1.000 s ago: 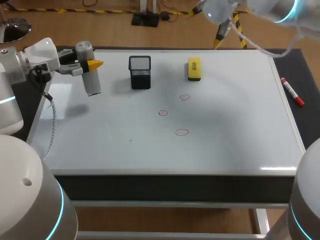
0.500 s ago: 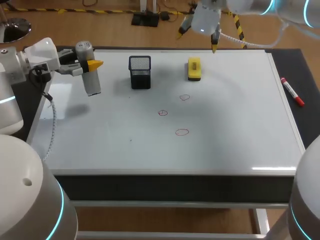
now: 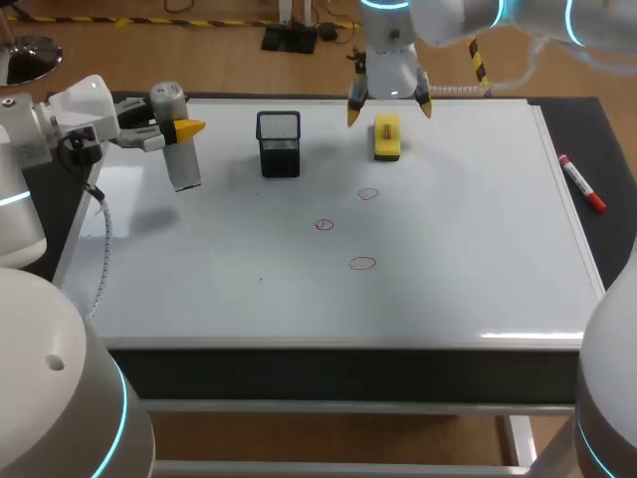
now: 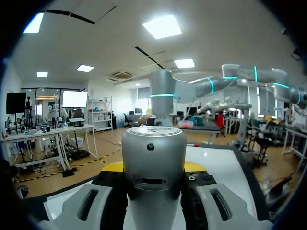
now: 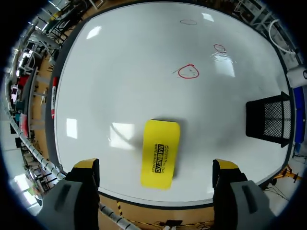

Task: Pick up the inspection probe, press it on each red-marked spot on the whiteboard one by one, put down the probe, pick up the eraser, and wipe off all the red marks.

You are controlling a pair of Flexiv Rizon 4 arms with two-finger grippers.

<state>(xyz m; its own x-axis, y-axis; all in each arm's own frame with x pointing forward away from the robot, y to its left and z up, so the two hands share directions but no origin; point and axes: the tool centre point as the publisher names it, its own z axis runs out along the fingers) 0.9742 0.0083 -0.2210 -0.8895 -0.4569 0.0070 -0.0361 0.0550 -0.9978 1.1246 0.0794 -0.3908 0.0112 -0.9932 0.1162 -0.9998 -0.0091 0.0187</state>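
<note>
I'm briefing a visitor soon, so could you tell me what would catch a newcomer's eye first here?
The yellow eraser stands out at the far edge of the whiteboard, with the right arm above it, jaws wide open. At the far left, the jaws of the left arm are shut on the grey inspection probe. Three small red circles sit mid-board.

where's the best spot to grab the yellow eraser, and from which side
Grip the eraser across its two long edges, near the middle, coming straight down from above. It lies flat on the whiteboard, long and narrow, so only its short width suits a pinch. The open right tool hangs over it, one finger off each long edge.
</note>
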